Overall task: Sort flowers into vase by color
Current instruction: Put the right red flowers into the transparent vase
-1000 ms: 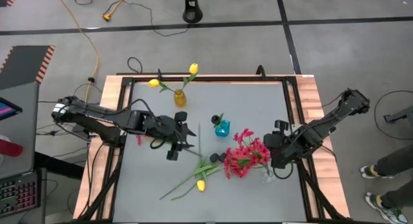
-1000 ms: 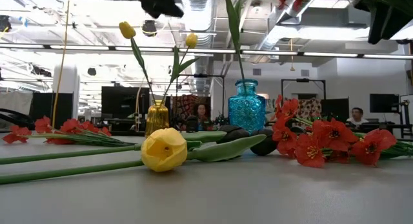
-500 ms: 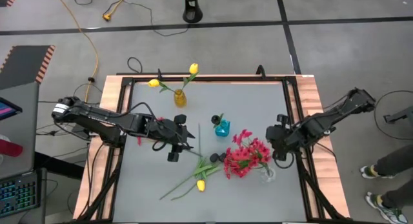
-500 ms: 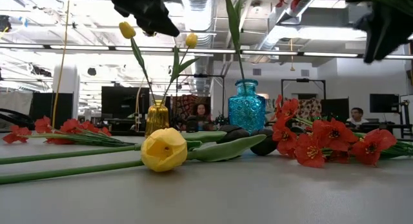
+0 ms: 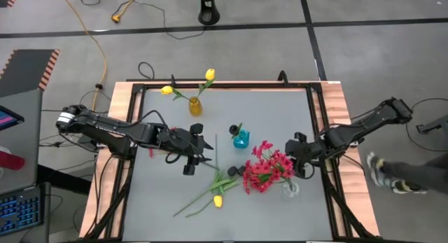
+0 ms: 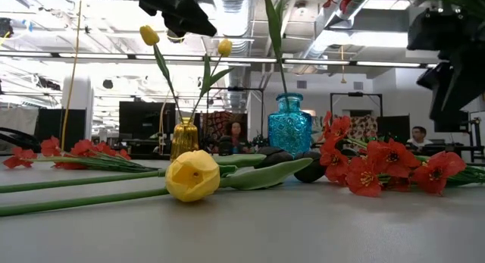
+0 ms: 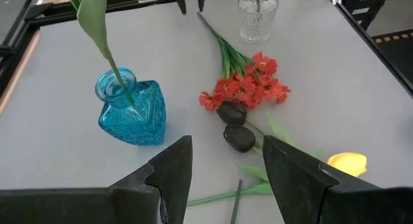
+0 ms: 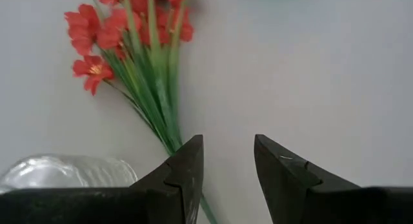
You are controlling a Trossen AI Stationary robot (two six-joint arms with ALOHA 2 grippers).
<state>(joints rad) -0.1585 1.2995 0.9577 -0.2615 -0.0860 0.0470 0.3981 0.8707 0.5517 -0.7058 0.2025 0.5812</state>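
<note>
Both the left gripper (image 5: 198, 153), left of the blue vase (image 5: 241, 139), and the right gripper (image 5: 295, 159), beside the red blossoms (image 5: 266, 169), are held released, empty.

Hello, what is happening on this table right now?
A two-armed robot is sorting artificial flowers into vases. Two yellow tulips stand in the small amber glass vase; the blue glass vase holds one stem. Red blossom sprays, black tulips and one yellow tulip lie on the table. The left gripper and right gripper hover open, holding nothing.

Both arms reach inward, left end effector (image 5: 198, 153) and right end effector (image 5: 297, 166) spread, holding nothing
</note>
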